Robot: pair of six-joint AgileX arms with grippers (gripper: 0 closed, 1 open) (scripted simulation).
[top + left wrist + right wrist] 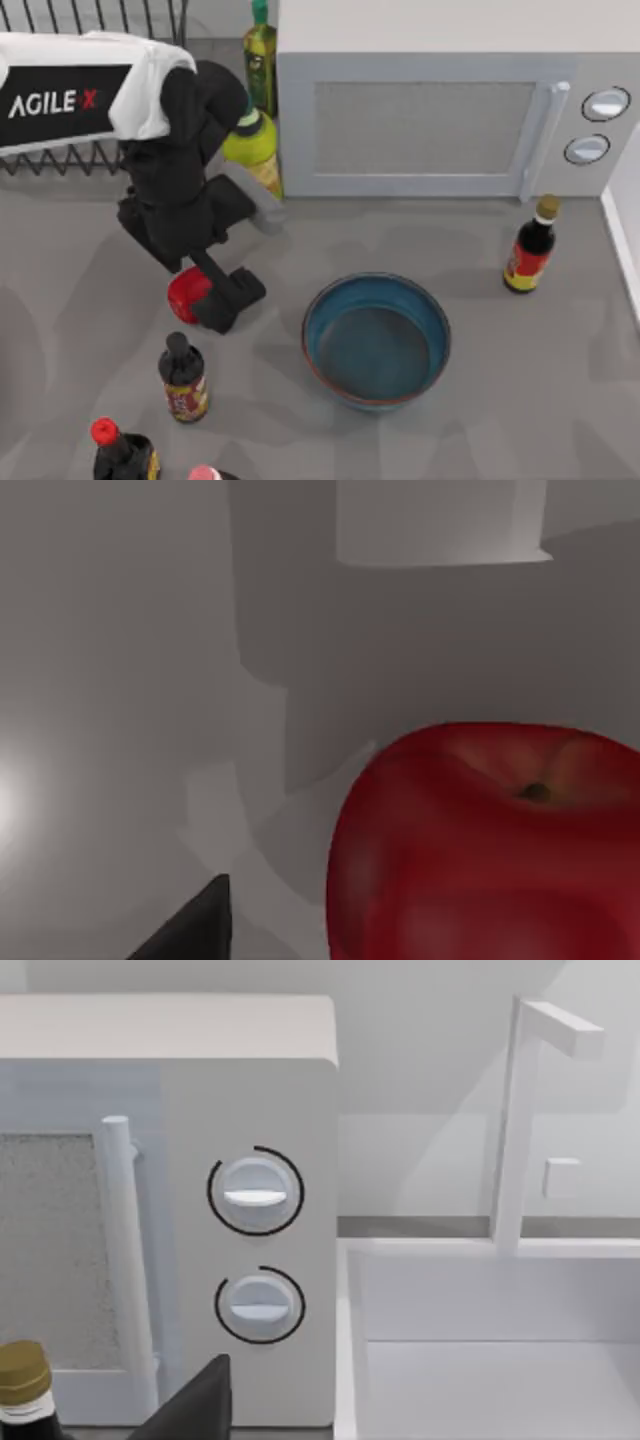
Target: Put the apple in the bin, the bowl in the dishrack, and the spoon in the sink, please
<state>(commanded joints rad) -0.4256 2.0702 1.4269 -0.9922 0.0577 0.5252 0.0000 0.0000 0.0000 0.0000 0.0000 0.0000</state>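
Note:
The red apple (pixel 186 292) lies on the grey counter left of centre, and it looms large in the left wrist view (pixel 480 850). My left gripper (pixel 207 300) is down at the apple, open, one dark fingertip (pixel 195 935) a little apart from the fruit. The teal-blue bowl (pixel 376 340) with its reddish rim stands upright in the middle. At the back left the wire dishrack (pixel 55 160) sits partly under my left arm. The white sink (pixel 480 1360) is at the right edge (pixel 625 225). The spoon and the bin are out of view. My right gripper's fingertip (pixel 200 1405) faces the microwave.
A white microwave (pixel 440 110) fills the back. Two green oil bottles (pixel 255 140) stand beside it, close to my left arm. A dark sauce bottle (pixel 530 250) stands at the right, and others (pixel 183 378) cluster at the front left. A faucet (pixel 520 1120) rises over the sink.

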